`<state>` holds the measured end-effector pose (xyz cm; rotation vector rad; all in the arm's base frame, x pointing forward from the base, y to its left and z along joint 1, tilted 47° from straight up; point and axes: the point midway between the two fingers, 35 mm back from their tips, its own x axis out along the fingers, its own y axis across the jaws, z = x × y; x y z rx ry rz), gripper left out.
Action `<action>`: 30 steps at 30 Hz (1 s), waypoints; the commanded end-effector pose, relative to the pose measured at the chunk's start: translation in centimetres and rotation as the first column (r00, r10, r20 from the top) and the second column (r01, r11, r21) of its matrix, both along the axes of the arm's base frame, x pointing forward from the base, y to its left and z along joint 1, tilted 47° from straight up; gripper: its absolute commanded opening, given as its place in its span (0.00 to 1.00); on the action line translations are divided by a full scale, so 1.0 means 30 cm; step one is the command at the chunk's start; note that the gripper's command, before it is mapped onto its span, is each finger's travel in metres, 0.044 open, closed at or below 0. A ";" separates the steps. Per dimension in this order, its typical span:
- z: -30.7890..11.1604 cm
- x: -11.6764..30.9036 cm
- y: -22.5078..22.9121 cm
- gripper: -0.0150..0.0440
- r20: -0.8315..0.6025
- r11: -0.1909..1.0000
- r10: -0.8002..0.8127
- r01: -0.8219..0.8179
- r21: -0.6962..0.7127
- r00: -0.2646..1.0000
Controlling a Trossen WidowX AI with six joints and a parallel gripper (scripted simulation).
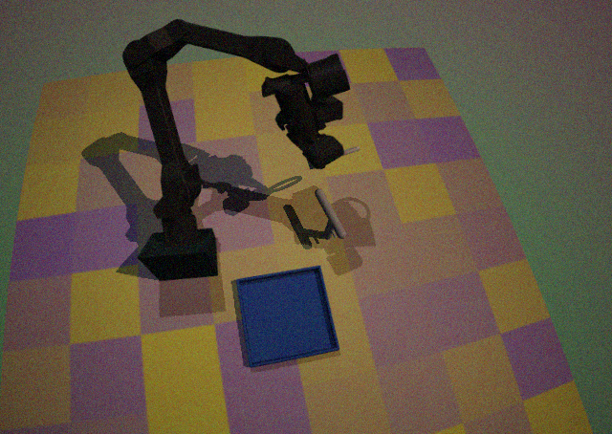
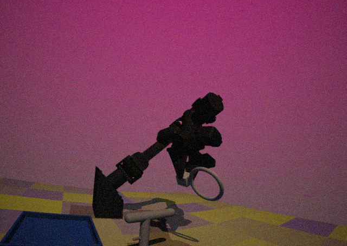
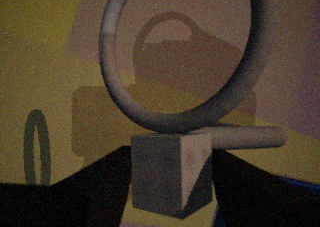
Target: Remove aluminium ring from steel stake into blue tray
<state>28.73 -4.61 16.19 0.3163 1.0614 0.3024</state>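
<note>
One tab point(image 2: 183, 179) point(image 3: 171, 174), clamped in the gripper point(image 2: 184, 179) point(image 3: 171, 157); ring point(image 1: 352, 150) point(image 2: 207, 183) point(image 3: 111, 72) at 12 o'clock (wrist view), tilted. Slippage in the grip could drop it outside the tray point(image 1: 287, 316) point(image 2: 53, 228).

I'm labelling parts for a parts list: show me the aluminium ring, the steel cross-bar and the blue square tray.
aluminium ring point(image 2: 221, 188) point(image 3: 106, 52): exterior, wrist; its round band
steel cross-bar point(image 1: 329, 213) point(image 2: 149, 215): top, exterior; its side
blue square tray point(image 1: 289, 318) point(image 2: 56, 228): top, exterior; its floor

I look at all three views, and I can't read any words, letters or numbers on anything. I can't find a name, a label or a sign I can read either.
</note>
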 end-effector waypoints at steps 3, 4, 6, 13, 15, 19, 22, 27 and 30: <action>0.006 0.041 -0.007 0.25 -0.002 1.000 -0.007 0.007 -0.005 1.000; 0.007 0.047 -0.007 0.25 -0.002 1.000 -0.007 0.007 -0.005 1.000; 0.009 0.057 -0.007 0.25 -0.002 1.000 -0.007 0.007 -0.005 1.000; 0.016 0.095 -0.004 0.25 0.000 1.000 -0.008 0.008 -0.004 1.000; 0.018 0.105 -0.003 0.25 0.000 1.000 -0.008 0.008 -0.004 1.000; 0.022 0.126 -0.001 0.25 0.001 1.000 -0.008 0.008 -0.003 1.000; 0.022 0.130 0.000 0.25 0.001 1.000 -0.008 0.008 -0.003 1.000; 0.022 0.129 -0.001 0.25 0.000 1.000 -0.011 0.011 -0.001 1.000; 0.014 0.124 -0.008 0.25 -0.011 0.998 -0.055 0.055 0.027 0.998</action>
